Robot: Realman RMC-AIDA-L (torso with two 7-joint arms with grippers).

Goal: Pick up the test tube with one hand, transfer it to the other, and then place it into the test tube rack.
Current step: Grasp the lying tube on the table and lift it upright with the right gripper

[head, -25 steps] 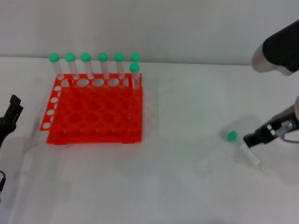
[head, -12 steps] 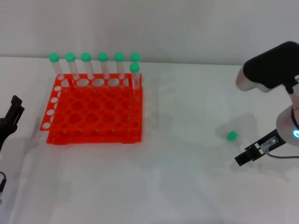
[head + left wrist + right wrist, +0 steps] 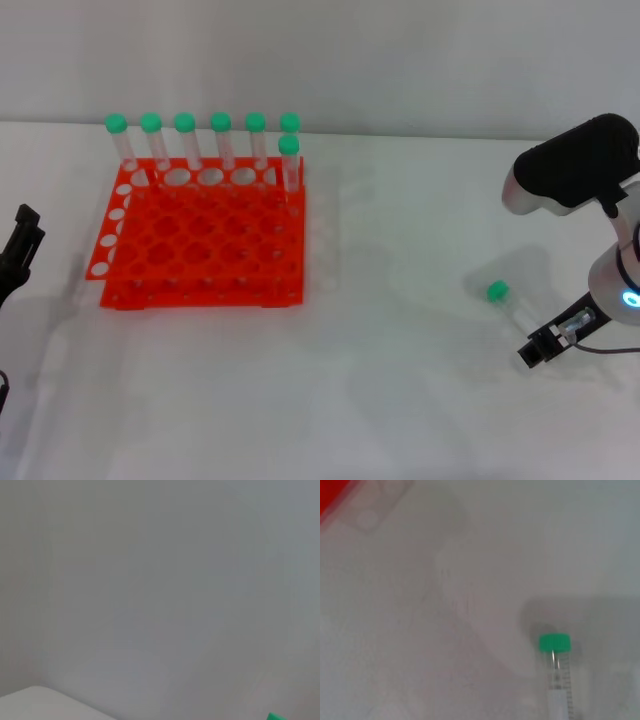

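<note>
The test tube (image 3: 497, 292) lies flat on the white table at the right, its green cap pointing toward the rack and its clear body running toward my right gripper (image 3: 537, 351). That gripper, on its silver-white wrist with a lit light, is low at the tube's tapered end. The right wrist view shows the tube (image 3: 557, 670) close up, with no fingers in view. The orange-red test tube rack (image 3: 200, 245) stands at the left with seven green-capped tubes (image 3: 220, 140) along its back and right corner. My left gripper (image 3: 20, 250) is parked at the far left edge.
The right arm's black and silver elbow (image 3: 575, 170) hangs over the table's right side. A corner of the rack (image 3: 332, 495) shows in the right wrist view. A green cap (image 3: 274, 716) shows at the edge of the left wrist view.
My right gripper has swung from beside the tube's cap toward the table's front, down to the tube's tapered end. The tube's cap has stayed in place. The left arm has barely moved.
</note>
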